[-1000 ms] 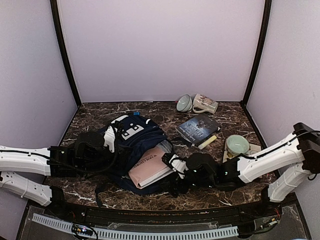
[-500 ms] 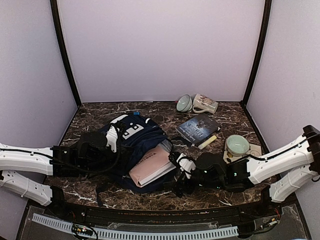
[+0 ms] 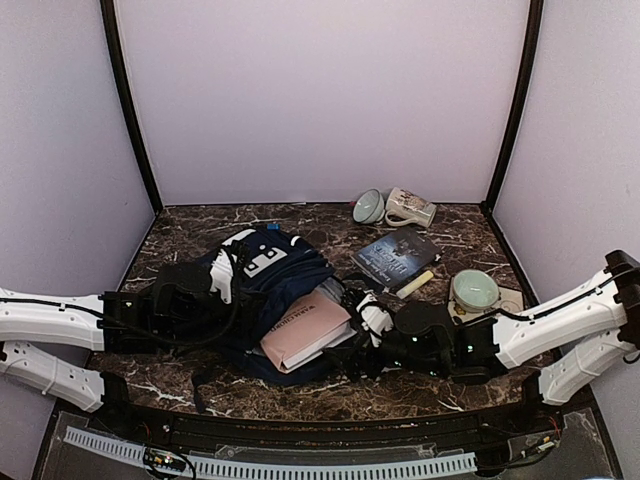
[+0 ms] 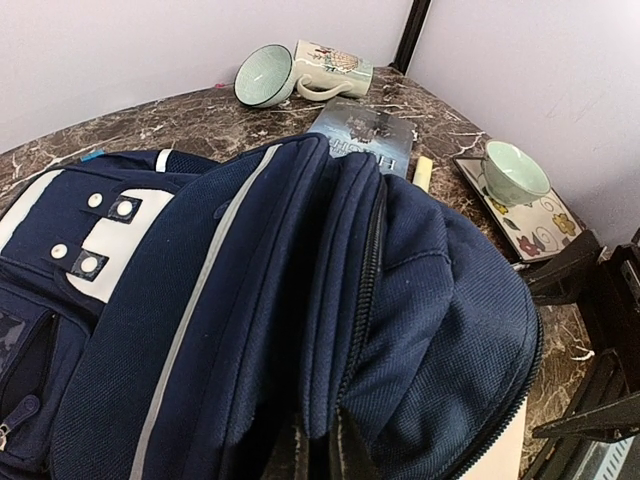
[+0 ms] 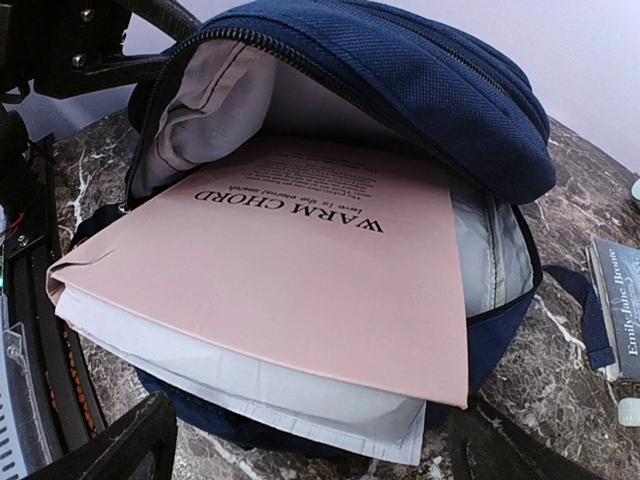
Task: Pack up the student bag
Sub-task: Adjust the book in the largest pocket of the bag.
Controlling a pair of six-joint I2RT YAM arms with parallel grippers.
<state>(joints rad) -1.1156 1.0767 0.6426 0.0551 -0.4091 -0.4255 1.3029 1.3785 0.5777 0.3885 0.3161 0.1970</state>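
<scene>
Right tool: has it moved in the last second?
Yes. In the top view the right tool shifted slightly upward, closer to the dark Brontë book.

Dark brown marble-patterned tabletop [image 3: 190, 235] within plain lilac walls [image 3: 320, 100], black posts [image 3: 131, 110] at the corners

The navy-blue, white-trimmed student bag [image 3: 285, 272] lies flat, its main zip gaping open, just left of the dark paperback [image 3: 398, 256].

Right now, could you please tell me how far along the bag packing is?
Done: the student bag lies unzipped with the pink book partly inside. In hand: the left hand pinches the bag's top fabric; the right hand stands open at the book's protruding end. Left: pushing it in, then the dark book outside.
</scene>
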